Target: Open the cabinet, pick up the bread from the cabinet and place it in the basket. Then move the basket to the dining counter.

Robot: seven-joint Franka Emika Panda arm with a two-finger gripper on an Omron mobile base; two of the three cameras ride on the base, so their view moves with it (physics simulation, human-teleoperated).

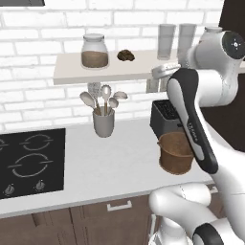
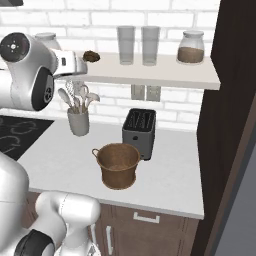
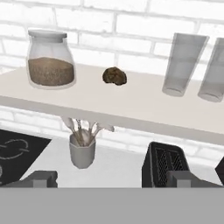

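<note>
Resting on the open wall shelf between a glass jar and two tumblers, the bread faces the empty, wide-open end effector; the basket stands on the desk beside the toaster.

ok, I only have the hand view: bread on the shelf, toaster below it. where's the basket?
Observer: The basket stands upright on the white counter, just in front of the toaster.
Operator: anything in it?
Observer: No. The right base view looks down into it and it is empty.
Operator: what's on the shelf right of the two glasses?
Observer: A second glass jar of brown contents, near the right end of the shelf.
</note>
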